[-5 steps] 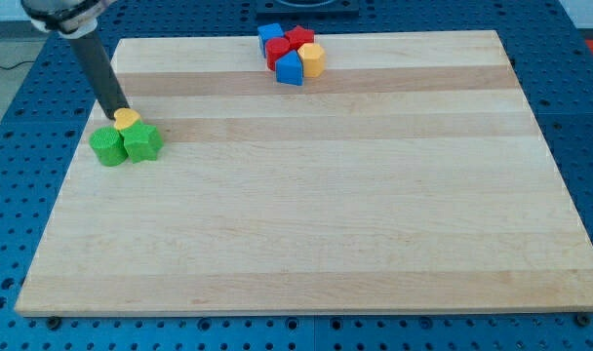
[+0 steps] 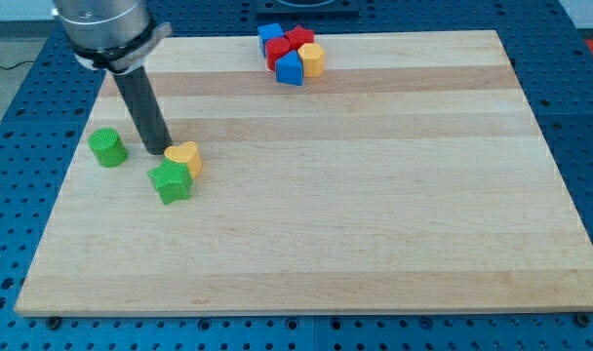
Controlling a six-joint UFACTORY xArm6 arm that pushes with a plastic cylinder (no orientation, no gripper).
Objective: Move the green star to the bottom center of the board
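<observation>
Green star block (image 2: 170,181) sits at the wooden board's (image 2: 375,224) left side, just below-right of my tip (image 2: 158,151), close but apart. Tip is bare, a plain rod holding nothing. Yellow heart-shaped block (image 2: 184,156) touches the star's upper right. Green cylinder (image 2: 107,147) lies left. The star has no clear long axis. No writing.

A straight dark rod (image 2: 147,115) — matte, near-black and cylindrical — is seen below a wider silver-grey metal collar (image 2: 103,29) with a dark band. My tip (image 2: 161,151) is cut blunt — no markings can be made out.
</observation>
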